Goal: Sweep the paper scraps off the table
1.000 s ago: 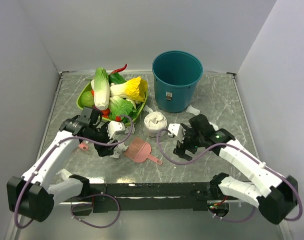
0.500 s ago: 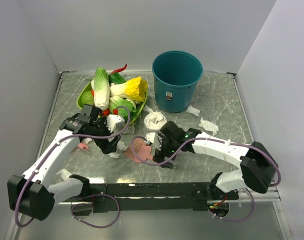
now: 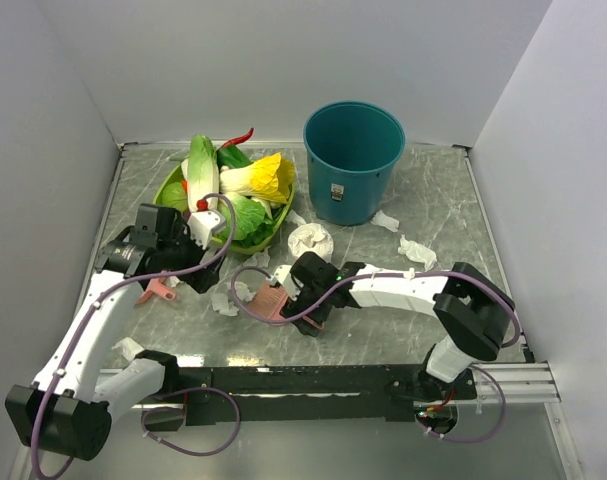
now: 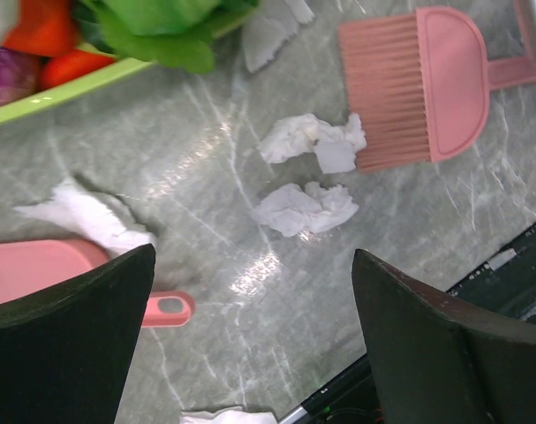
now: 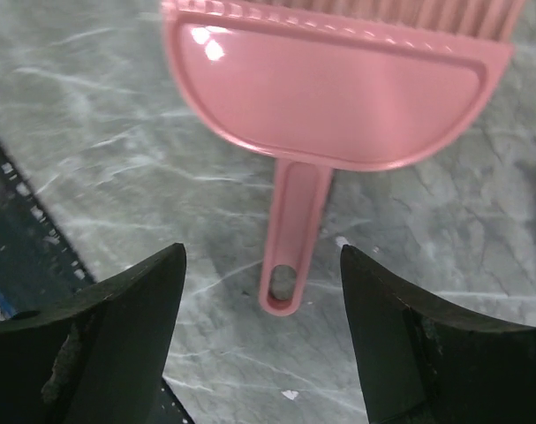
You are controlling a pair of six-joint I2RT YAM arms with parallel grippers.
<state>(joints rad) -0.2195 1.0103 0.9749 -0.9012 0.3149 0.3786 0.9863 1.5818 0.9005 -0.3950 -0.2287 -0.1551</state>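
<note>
Several white paper scraps (image 4: pixel 305 208) lie on the grey marble table (image 3: pixel 443 300): two beside the bristles of a pink brush (image 4: pixel 425 84), one by the pink dustpan (image 4: pixel 27 272), and others at the right (image 3: pixel 415 250). My left gripper (image 4: pixel 254 344) is open and empty above bare table, between the dustpan and the scraps; it also shows in the top view (image 3: pixel 195 275). My right gripper (image 5: pixel 263 327) is open, its jaws standing either side of the end of the brush handle (image 5: pixel 294 221) without touching it. It shows in the top view (image 3: pixel 301 312).
A teal bin (image 3: pixel 352 160) stands at the back. A green tray (image 3: pixel 167 196) of vegetables sits at the back left. An upright white tissue roll (image 3: pixel 310 240) stands just behind the brush. One scrap (image 3: pixel 128 347) lies near the front left edge.
My right arm has swung left across the table, from the right side to over the brush handle. My left gripper has drawn back to the left, away from the brush.
</note>
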